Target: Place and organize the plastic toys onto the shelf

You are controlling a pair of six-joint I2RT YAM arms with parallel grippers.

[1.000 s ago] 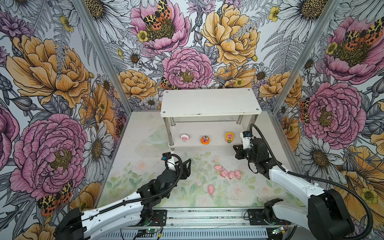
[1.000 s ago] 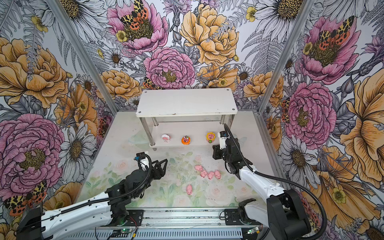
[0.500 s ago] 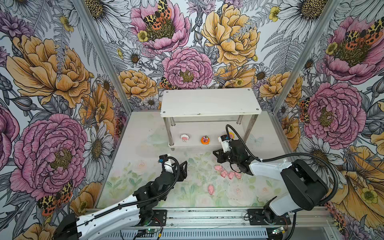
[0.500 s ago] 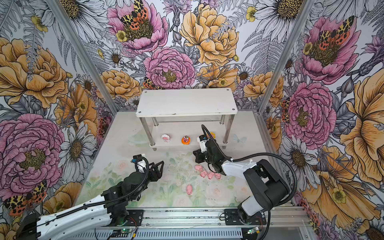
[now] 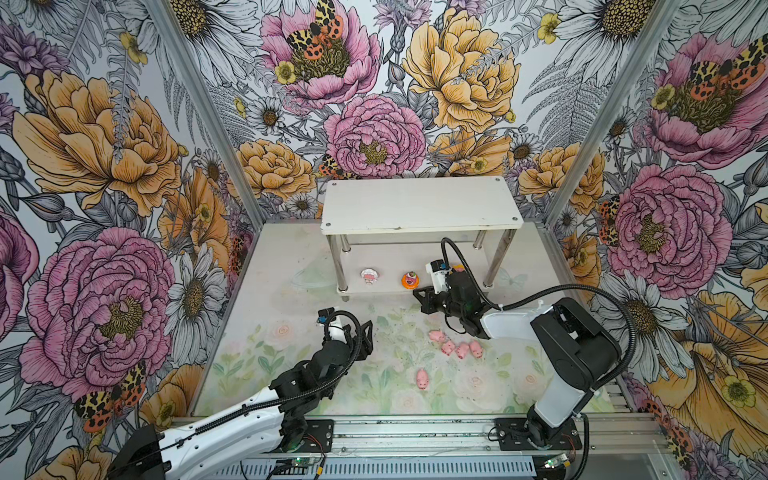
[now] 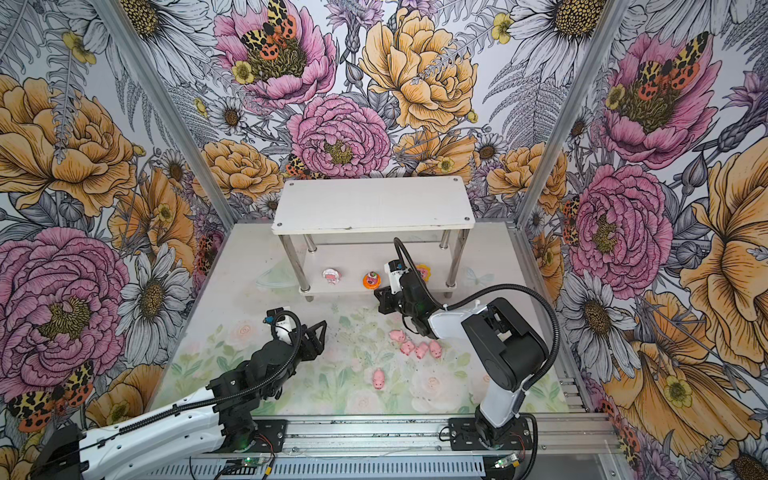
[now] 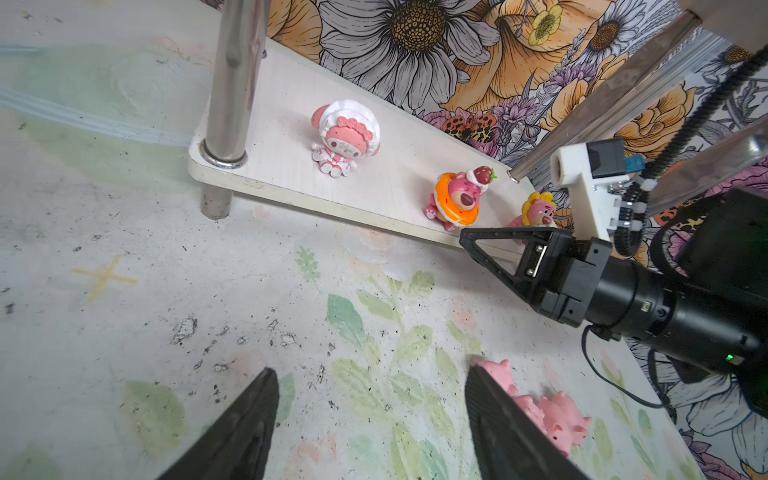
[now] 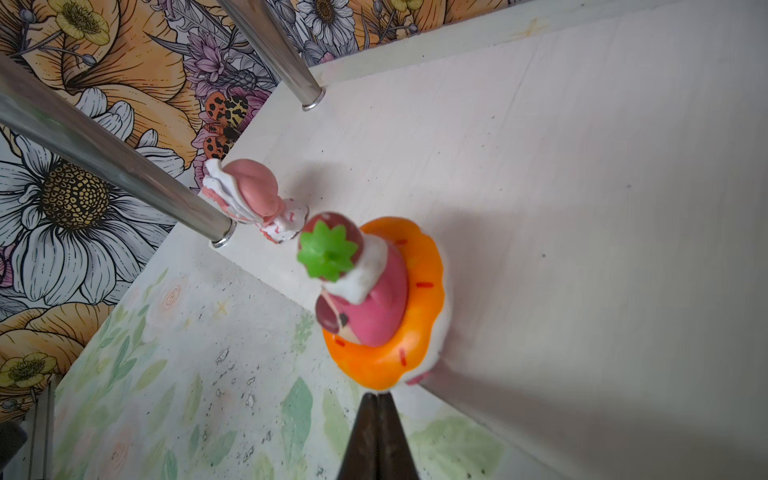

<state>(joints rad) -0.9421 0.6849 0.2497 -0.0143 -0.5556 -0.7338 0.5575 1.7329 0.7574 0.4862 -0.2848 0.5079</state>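
Observation:
The shelf [image 5: 419,203] stands at the back, and its lower tier [image 8: 540,187] carries three plastic toys: a white-rimmed one [image 5: 368,276], an orange-rimmed one [image 5: 409,280] and a yellow-rimmed one [image 5: 458,269] half hidden behind my right wrist. Several pink pigs [image 5: 457,347] lie clustered on the floor, with one pig [image 5: 422,378] apart in front. My right gripper [image 5: 417,292] is shut and empty. Its tip [image 8: 377,397] sits just in front of the orange-rimmed toy [image 8: 386,307]; I cannot tell if they touch. My left gripper [image 5: 368,336] hovers open and empty, left of the pigs [image 7: 557,415].
Shiny shelf legs [image 5: 343,266] stand at the front corners of the lower tier. Flowered walls close in the left, back and right. A metal rail [image 5: 415,432] with the arm bases runs along the front edge. The floor mat has printed leaves and faint roses.
My right gripper has swung left along the shelf front, from beside the yellow-rimmed toy to the orange-rimmed one, staying shut. The left arm has barely shifted.

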